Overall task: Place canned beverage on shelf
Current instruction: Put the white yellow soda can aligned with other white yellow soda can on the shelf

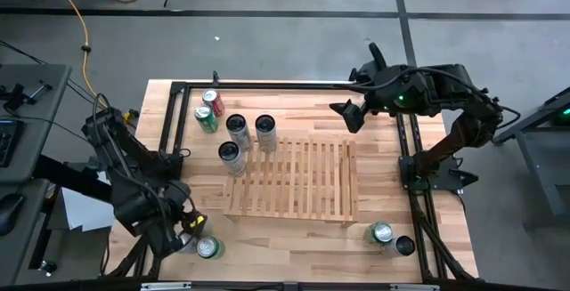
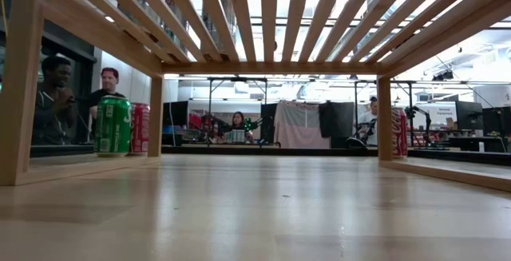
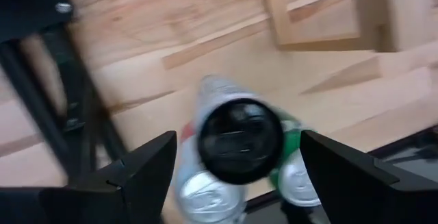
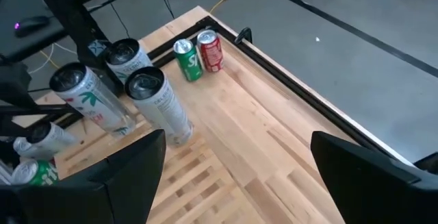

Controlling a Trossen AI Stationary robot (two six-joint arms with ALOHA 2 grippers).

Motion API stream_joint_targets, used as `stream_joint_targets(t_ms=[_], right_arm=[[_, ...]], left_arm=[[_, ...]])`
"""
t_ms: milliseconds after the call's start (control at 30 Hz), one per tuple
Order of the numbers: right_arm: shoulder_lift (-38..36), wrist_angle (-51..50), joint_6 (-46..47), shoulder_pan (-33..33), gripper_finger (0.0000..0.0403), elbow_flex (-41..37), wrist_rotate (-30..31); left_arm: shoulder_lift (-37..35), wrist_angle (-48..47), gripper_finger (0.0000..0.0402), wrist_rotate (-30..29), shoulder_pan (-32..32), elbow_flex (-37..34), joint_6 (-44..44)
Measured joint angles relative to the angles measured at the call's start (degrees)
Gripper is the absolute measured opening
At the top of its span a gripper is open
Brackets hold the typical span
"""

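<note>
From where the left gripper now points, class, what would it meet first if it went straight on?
Probably the black-topped silver can, which sits centred between the open left gripper's fingers, with a green can just beside it. Depth is unclear, so this is a judgement.

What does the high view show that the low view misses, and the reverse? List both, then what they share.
Only the high view: the left gripper, open over cans at the table's near left corner, the right gripper, open beside the shelf's far right corner, and the tall silver cans.

Only the low view: the shelf's underside and people in the room behind.

Both: the shelf, the green can and the red can.
</note>
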Motion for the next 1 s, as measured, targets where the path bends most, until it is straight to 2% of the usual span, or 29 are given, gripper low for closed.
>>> stream_joint_targets(t_ms=[133,333,500,1000], right_arm=[[0.0,-0.87,-0.02,0.0,0.035,0.0,-0.01],[0.0,-2.37,-3.02,0.0,0.035,0.0,-0.05],[0.02,-4.63,-4.67,0.0,0.035,-0.02,-0.05],[0.02,-5.14,-6.08,0.0,0.035,-0.02,-0.03]], left_arm=[[-0.05,1.74,0.03,-1.18,0.05,0.02,-1.44],[2.0,-0.96,0.03,0.46,0.88,0.02,-4.12],[4.2,-0.29,0.03,1.49,1.89,0.02,-2.4],[4.42,0.42,0.0301,3.28,2.54,0.02,1.93]])
